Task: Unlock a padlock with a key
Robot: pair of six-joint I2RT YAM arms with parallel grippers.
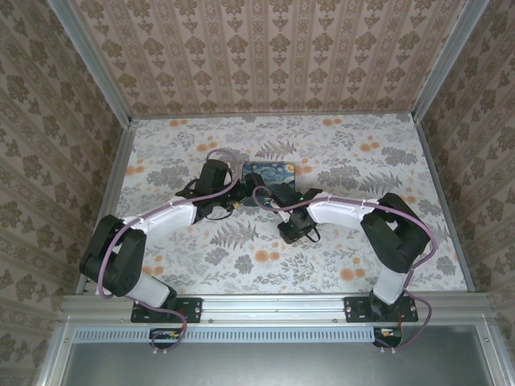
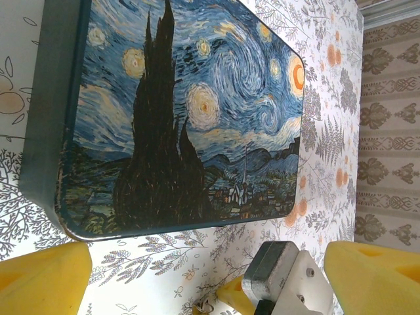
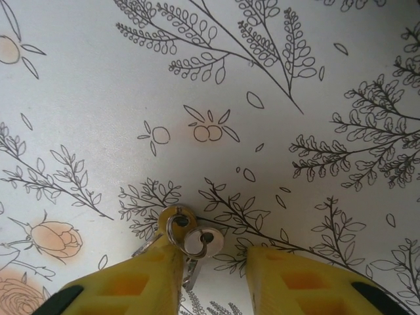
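A small bunch of keys (image 3: pixel 190 233) on a ring lies on the flowered tablecloth: a brass key head and a silver one. My right gripper (image 3: pixel 213 252) stands open over them, its left yellow finger (image 3: pixel 141 279) against the keys, the right finger clear of them. In the left wrist view the same keys (image 2: pixel 207 305) peek out beside that yellow finger (image 2: pixel 233 295). My left gripper (image 2: pixel 207 262) is open and holds nothing; it faces the right gripper just in front of the box. From above, both grippers (image 1: pixel 236 206) (image 1: pixel 259 195) meet at mid table. The padlock is out of view.
A flat box (image 2: pixel 197 105) with a blue-and-yellow starry-night print lies just beyond both grippers (image 1: pixel 273 171). The right wrist's grey camera housing (image 2: pixel 275 269) on a white plate sits between my left fingers. Patterned walls close in the table at the back and sides.
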